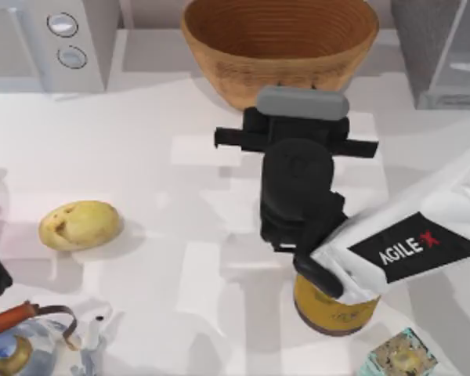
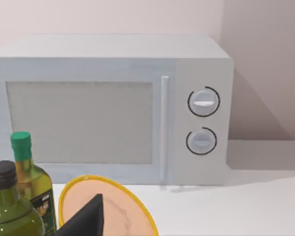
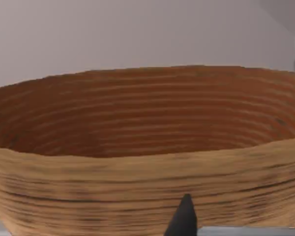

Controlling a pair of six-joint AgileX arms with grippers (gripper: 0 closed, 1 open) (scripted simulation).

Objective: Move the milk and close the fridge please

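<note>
**Right arm at the basket**

While the right gripper hangs at the woven basket, whose visible inside is bare, I cannot tell its finger state. Fridge sits at the back right corner. Yellow can stands under the arm.

bowl: ribbed tan-brown
potato: pale yellow, brown spots
can: mustard yellow
microwave: light grey
worktop: white
bottles: olive green, one green cap, one black

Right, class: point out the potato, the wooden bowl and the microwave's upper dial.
potato [image 1: 80, 225], top view, middle of its skin.
wooden bowl [image 1: 278, 37], top view, inner wall.
upper dial [image 2: 203, 102], left wrist view, dial face.
</note>
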